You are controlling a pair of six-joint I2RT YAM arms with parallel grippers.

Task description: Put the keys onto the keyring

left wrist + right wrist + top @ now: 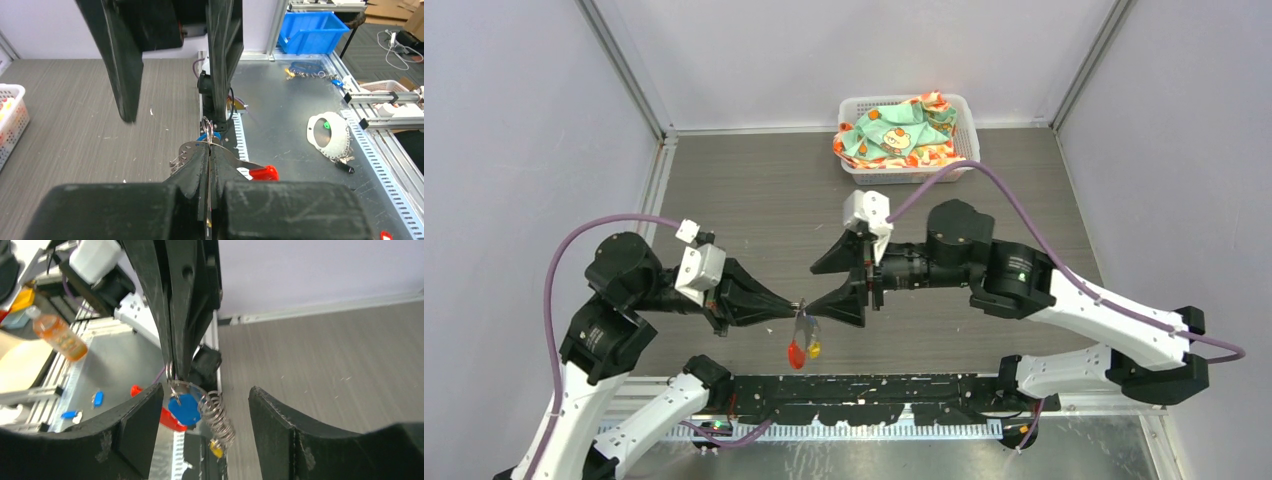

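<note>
My left gripper (792, 312) is shut on the keyring (802, 322) and holds it above the table's near edge. The red tag (796, 353) and the yellow key tag (814, 349) hang below it. In the left wrist view the shut gripper (209, 150) pinches the thin ring (208, 127), with the blue key tag (204, 136), the chain bunch (176, 160) and the red tag (264, 173) beside it. My right gripper (812, 290) is open, its fingers either side of the ring. In the right wrist view the open gripper (206, 390) frames the blue tag (185, 409), the chain (218, 417) and the yellow tag (216, 450).
A white basket (959, 105) with a patterned cloth stands at the table's far edge. Beyond the near edge is a metal bench (280, 100) with a white disc (330, 135), a blue bin (312, 30) and an orange bottle (55, 332).
</note>
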